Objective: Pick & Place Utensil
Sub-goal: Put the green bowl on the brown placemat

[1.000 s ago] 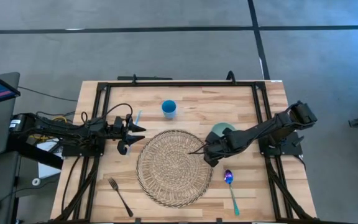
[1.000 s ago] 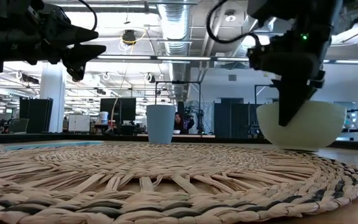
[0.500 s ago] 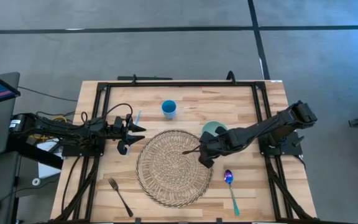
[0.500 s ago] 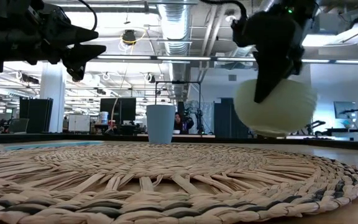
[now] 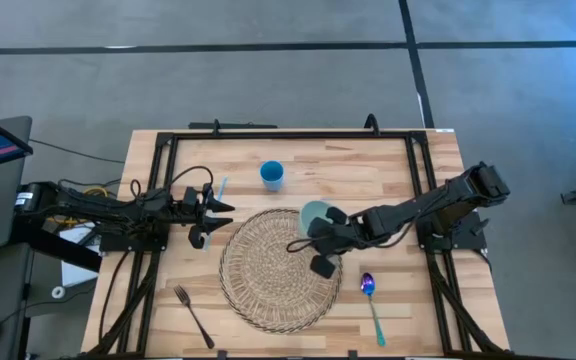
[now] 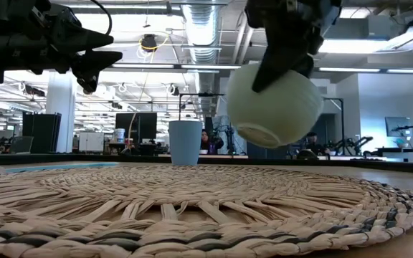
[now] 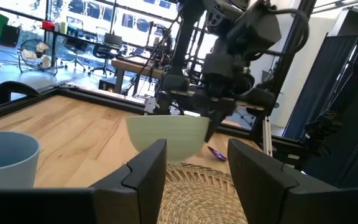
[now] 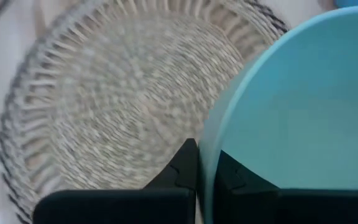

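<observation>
A pale green bowl [image 5: 314, 213] with a teal inside [image 8: 291, 106] hangs in my right gripper [image 5: 308, 238] above the far right edge of a round woven placemat [image 5: 273, 275]. The low view shows the bowl [image 6: 274, 107] clear of the mat and tilted. My left gripper [image 5: 213, 213] is open and empty in the air at the mat's left; past its fingers [image 7: 145, 180] I see the bowl [image 7: 166, 134]. A spoon with a blue handle [image 5: 371, 297] lies on the table to the mat's right, and a dark fork [image 5: 195, 316] to its near left. My right gripper holds the bowl by its rim [image 8: 207, 140], with one finger [image 8: 232, 177] inside the bowl and one [image 8: 180, 171] outside. The fingers come from the table's right, slanting down. The bowl is lifted clear of the mat and hangs tilted below the fingers.
A blue cup [image 5: 272, 175] stands upright on the table beyond the mat's far edge. A black frame [image 5: 288, 134] runs around the wooden table top. Bare wood lies right of the mat, where the bowl stood.
My right gripper has gone up and toward the table's left with the bowl. The bowl has been lifted off the table right of the mat, has tipped, and now hangs over the mat's far right edge.
</observation>
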`<state>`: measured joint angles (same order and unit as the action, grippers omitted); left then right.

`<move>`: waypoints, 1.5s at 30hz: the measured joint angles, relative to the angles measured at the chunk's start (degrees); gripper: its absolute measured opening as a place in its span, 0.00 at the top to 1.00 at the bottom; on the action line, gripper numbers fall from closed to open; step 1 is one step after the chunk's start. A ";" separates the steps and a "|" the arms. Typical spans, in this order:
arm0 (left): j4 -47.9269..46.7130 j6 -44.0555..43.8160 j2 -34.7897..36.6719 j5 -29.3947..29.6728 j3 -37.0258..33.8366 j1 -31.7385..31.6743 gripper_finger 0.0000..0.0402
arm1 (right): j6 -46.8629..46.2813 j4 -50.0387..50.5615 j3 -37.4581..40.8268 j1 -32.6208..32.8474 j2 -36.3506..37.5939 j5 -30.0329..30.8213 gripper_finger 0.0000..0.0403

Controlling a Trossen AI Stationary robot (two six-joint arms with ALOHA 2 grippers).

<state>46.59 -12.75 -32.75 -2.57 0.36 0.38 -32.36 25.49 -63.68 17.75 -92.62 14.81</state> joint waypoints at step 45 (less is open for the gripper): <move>1.07 0.02 -0.74 0.01 -0.02 -0.01 0.57 | 10.44 4.10 -26.33 8.34 -21.70 -5.91 0.99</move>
<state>47.66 -12.73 -33.50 -2.57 0.34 0.37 -21.92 29.59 -90.01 26.08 -114.32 8.90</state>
